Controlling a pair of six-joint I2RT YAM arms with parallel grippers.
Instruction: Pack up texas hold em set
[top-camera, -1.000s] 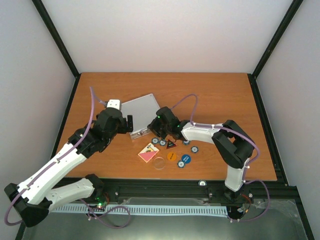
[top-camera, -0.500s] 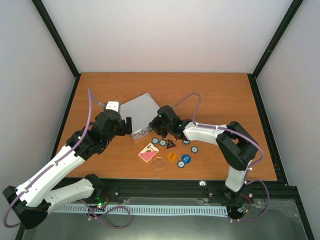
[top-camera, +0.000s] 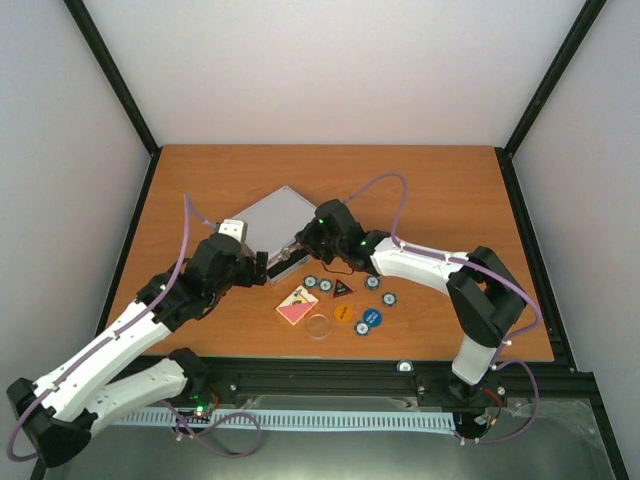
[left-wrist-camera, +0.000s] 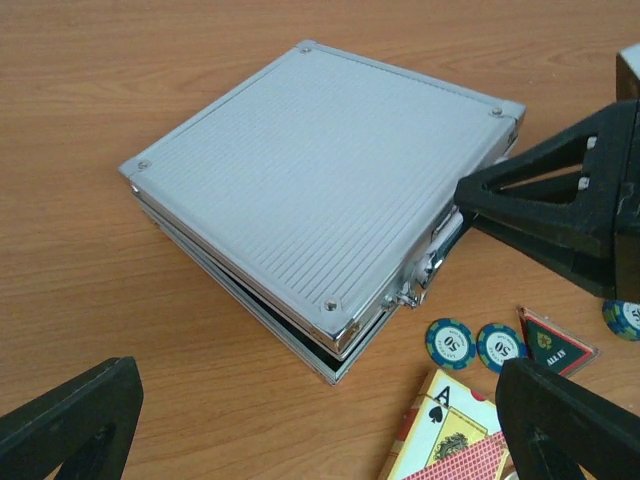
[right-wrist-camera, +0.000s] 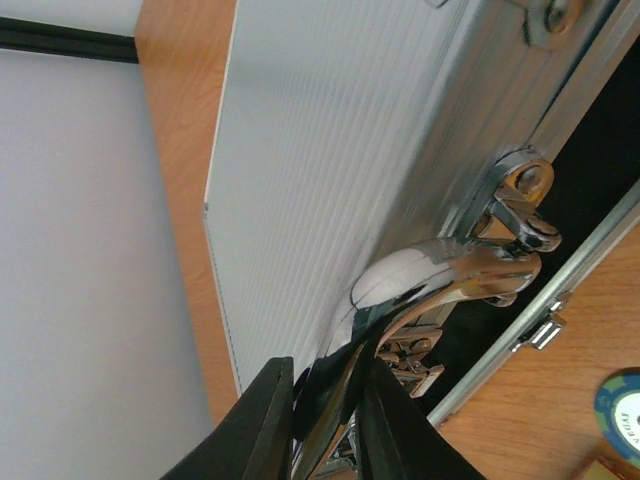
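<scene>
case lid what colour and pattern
The lid is silver with fine ribs; best in left wrist view.

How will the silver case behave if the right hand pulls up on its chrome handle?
Probably stiff: the silver case is ribbed metal with riveted corners. The chrome handle in the right hand looks polished and hinged, so it may slip or swing. The lid sits ajar, so a pull likely just opens it.
</scene>
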